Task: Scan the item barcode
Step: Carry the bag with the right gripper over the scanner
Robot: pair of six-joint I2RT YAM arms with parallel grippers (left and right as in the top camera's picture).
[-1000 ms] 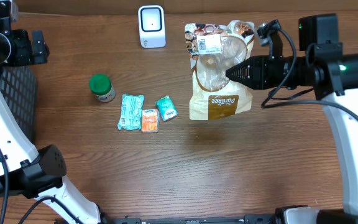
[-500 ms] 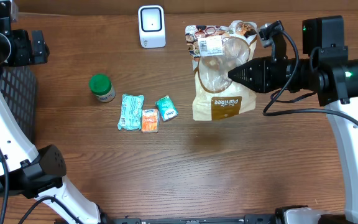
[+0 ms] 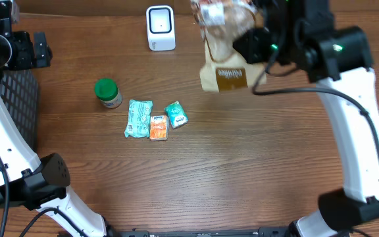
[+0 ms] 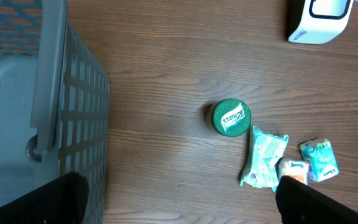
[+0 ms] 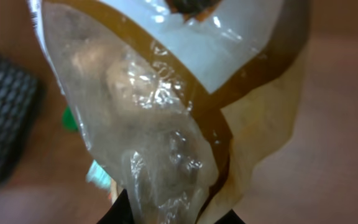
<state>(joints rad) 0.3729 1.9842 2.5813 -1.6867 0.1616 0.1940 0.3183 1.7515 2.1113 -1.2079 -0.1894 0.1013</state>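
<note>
A brown paper bag with a clear window (image 3: 222,56) hangs lifted above the back of the table, its white label (image 3: 211,10) at the top edge of the overhead view. My right gripper (image 3: 247,46) is shut on the bag's right side. In the right wrist view the bag (image 5: 166,106) fills the frame, and the right gripper (image 5: 174,214) pinches its crumpled film between two dark fingertips. The white scanner (image 3: 160,27) stands just left of the bag. My left gripper (image 4: 185,205) stays open and holds nothing, above the basket's edge at far left.
A green-lidded jar (image 3: 108,92) and three small packets (image 3: 139,117) (image 3: 158,127) (image 3: 176,113) lie left of centre. A grey mesh basket (image 3: 12,105) stands at the left edge. In the left wrist view I see the scanner (image 4: 322,18), the jar (image 4: 230,117) and the basket (image 4: 42,93).
The right arm has lifted the bag off the table and swung it back, closer to the scanner. The left arm has not moved.
</note>
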